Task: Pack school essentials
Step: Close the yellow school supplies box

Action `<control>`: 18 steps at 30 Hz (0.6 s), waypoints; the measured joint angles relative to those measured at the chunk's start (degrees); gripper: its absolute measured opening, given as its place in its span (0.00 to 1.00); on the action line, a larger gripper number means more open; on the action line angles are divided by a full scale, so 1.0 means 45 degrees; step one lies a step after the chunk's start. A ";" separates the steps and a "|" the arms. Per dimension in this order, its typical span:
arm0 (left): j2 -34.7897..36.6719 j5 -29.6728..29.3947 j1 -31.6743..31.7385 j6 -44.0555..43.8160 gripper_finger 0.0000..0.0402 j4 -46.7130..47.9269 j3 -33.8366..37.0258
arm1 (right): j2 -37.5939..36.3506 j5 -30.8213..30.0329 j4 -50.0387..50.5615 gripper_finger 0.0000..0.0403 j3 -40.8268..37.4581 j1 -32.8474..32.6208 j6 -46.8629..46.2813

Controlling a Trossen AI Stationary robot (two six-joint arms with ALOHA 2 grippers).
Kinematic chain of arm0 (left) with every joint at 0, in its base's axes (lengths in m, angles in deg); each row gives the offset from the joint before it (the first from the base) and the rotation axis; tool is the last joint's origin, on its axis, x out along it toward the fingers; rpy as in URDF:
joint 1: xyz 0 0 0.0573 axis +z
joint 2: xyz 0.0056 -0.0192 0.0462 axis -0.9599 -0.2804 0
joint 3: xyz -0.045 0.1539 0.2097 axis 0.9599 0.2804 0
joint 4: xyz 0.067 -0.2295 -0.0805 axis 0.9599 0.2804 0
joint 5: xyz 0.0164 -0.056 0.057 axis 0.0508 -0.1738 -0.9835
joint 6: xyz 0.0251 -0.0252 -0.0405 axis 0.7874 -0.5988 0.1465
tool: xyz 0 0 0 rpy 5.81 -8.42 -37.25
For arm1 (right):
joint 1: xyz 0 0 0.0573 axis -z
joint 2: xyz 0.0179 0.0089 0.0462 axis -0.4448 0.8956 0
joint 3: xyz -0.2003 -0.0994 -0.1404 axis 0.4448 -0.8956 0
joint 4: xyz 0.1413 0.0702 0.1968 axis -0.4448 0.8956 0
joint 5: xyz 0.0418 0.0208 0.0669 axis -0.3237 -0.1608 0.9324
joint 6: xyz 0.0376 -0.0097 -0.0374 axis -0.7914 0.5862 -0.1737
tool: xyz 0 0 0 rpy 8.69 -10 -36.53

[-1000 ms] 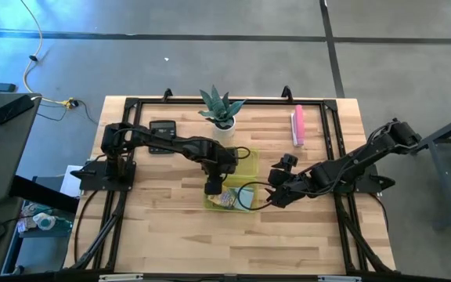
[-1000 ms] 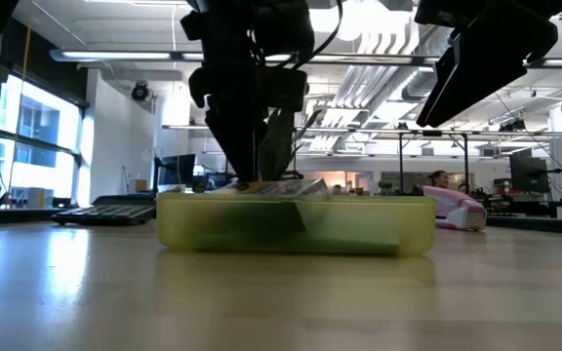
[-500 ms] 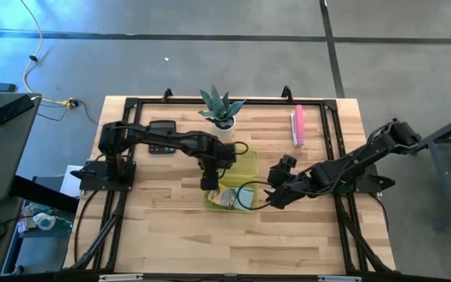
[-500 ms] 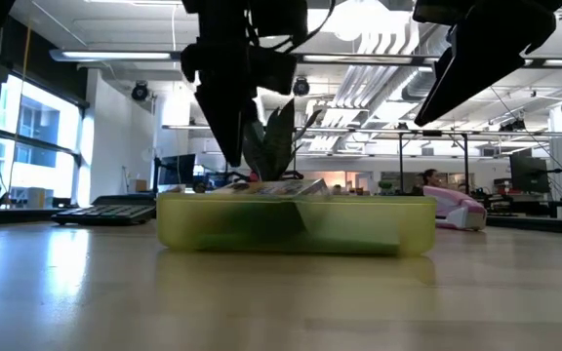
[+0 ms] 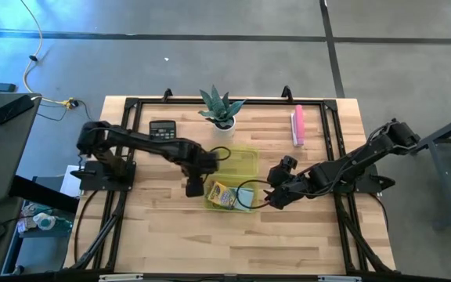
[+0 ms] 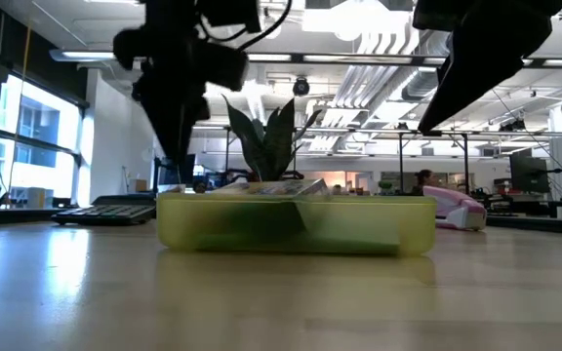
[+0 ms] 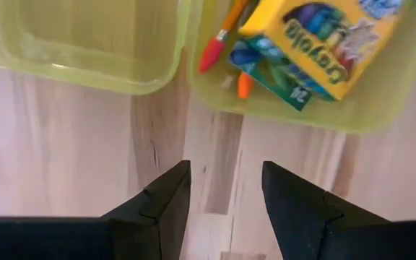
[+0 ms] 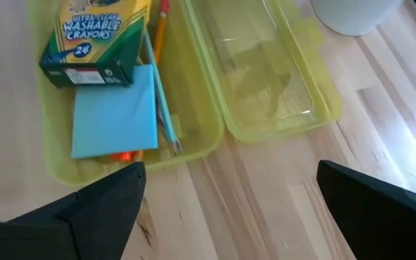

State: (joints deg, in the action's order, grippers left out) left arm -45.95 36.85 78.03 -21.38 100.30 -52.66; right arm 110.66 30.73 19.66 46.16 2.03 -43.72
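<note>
A yellow-green clear case lies open on the table, its tray (image 5: 210, 202) near and its lid (image 5: 245, 160) flat behind it. In the tray lie a yellow crayon box (image 7: 323, 36), a light-blue notepad (image 8: 114, 119), an orange pen (image 7: 219, 43) and a pencil (image 8: 161, 29). My left gripper (image 5: 194, 186) is open and empty just left of the tray, above bare wood; its fingers show in the left wrist view (image 7: 226, 191). My right gripper (image 5: 276, 196) is wide open and empty just right of the tray, and also shows in its own wrist view (image 8: 230, 209).
A potted plant (image 5: 223, 117) stands behind the lid. A black calculator (image 5: 163, 128) lies at the far left and a long pink bar (image 5: 297, 125) at the far right. Bare wood stretches along the table's near side (image 5: 225, 243).
My left gripper has drawn away from above the tray toward the table's left edge and now hangs beside the tray. The crayon box stays in the tray. My right arm has kept still.
</note>
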 joint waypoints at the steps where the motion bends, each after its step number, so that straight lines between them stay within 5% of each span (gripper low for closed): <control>1: 0.0179 0.0000 0.0000 -0.0153 0.40 -0.0542 0.0480 | 0.0003 0.0000 0.0011 0.99 0.0000 0.0000 0.0002; 10: 0.1514 -0.0015 -0.0232 -0.1195 0.40 -0.4460 0.3815 | 0.0004 -0.1426 -0.0498 0.99 0.0000 0.0030 0.0035; 18: 0.1510 -0.0937 -0.1240 -0.1961 0.40 -0.5824 0.4974 | 0.0001 -0.1878 -0.0944 0.99 0.0010 0.1319 0.0152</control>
State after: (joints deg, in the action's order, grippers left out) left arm -39.15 32.63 72.45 -30.20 74.09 -30.28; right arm 110.67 22.28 15.42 46.21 7.96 -43.03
